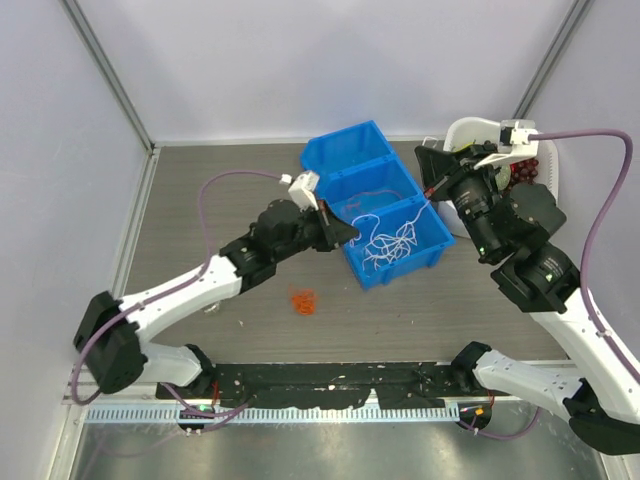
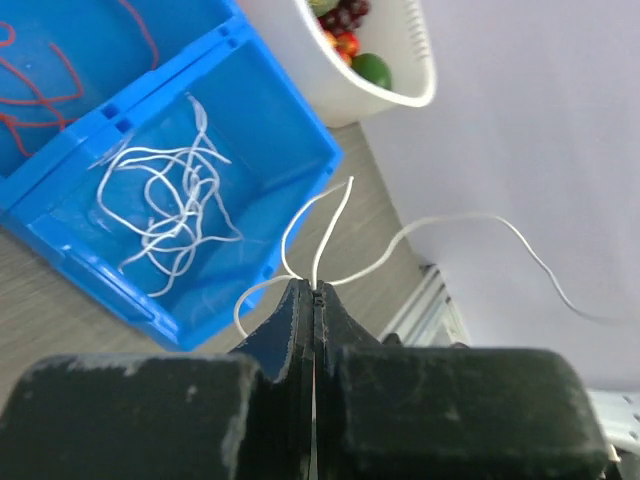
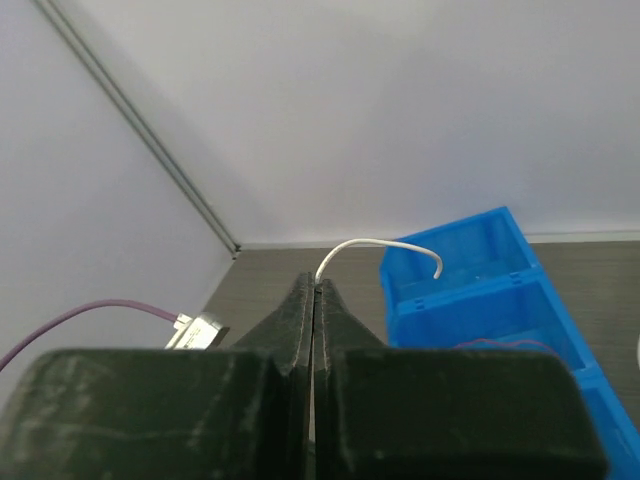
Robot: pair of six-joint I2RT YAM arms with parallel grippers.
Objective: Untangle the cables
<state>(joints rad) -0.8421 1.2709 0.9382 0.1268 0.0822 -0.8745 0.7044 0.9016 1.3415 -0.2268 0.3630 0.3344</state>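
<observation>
Cables: white cable (image 2: pixel 170 200) lies mostly as a loose tangle in the near compartment of the bin (image 1: pixel 400 272). A red cable (image 2: pixel 143 35) lies in the middle compartment. An orange cable (image 1: pixel 303 300) is curled up alone on the table (image 1: pixel 420 330), near the bin but apart from it.
Left gripper (image 2: pixel 315 292): jaws pressed together, pinching white cable strands over the bin's left edge. Two short lengths stick up from the tips and a long strand arcs off to the side.
Right gripper (image 3: pixel 316 285): jaws pressed together on white cable, with a short curved end poking past the tips. It hangs over the bin's right side.
Handling: very light and limp, too floppy to push, so only pulling should work. It is thin and smooth and will likely slip through a weak pinch.
Hold: best taken close to a free end, or on a single strand at the tangle's edge, not in the knotted middle.
Risk: drawing the ends apart quickly could tighten loops or lift the whole clump, and the light bin may drag along.
Bowl (image 1: pixel 470 135): white, holding fruit, just behind the right gripper.
</observation>
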